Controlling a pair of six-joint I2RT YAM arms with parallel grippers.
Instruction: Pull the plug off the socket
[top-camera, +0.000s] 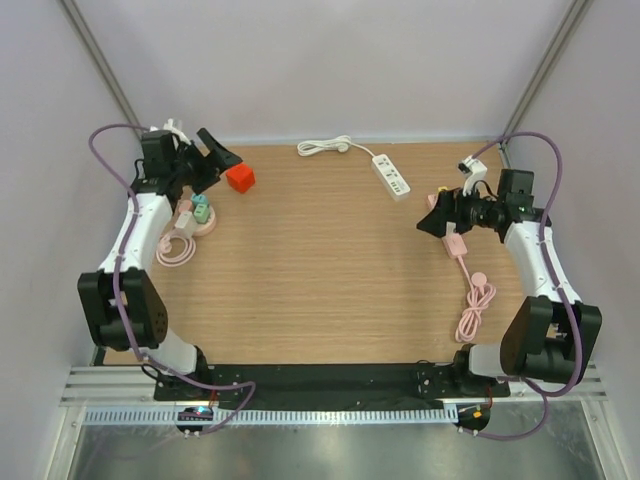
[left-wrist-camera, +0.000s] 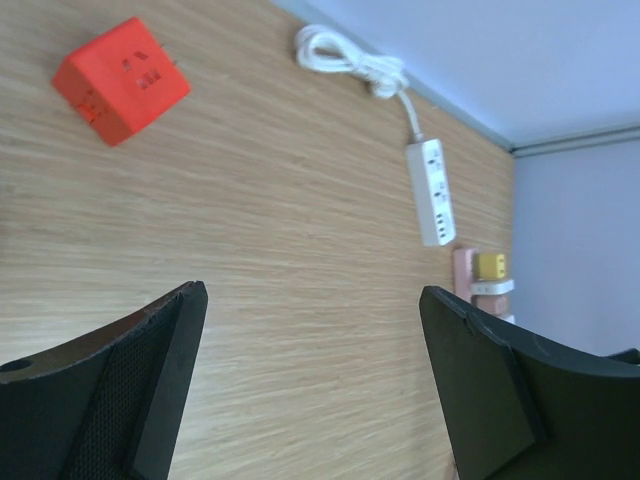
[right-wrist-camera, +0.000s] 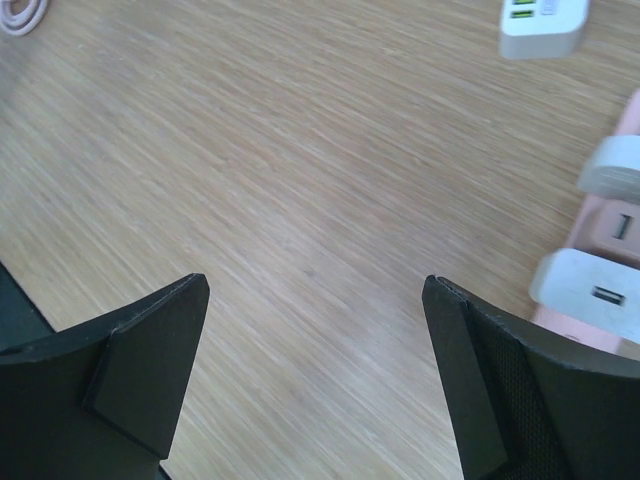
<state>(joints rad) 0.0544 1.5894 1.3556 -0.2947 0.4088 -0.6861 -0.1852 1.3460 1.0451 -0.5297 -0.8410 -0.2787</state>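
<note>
Both sets of jaws are spread wide, nothing in either. The right jaws hang over the surface (top-camera: 320, 270) just beside the pink power strip (right-wrist-camera: 608, 226) on the right side, which has a white plug (right-wrist-camera: 592, 292) and another white one (right-wrist-camera: 615, 168) sitting on it. The left jaws are at the far left, near the red cube socket (left-wrist-camera: 120, 78).

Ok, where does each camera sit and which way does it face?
Top external: above and behind, looking down on the table; both arms show.
Left wrist: on the left arm, facing across the table toward the red socket cube; open left end effector below.
Right wrist: on the right arm, facing down beside the pink power strip; open right end effector below.
Shared: all three show the white power strip.
</note>
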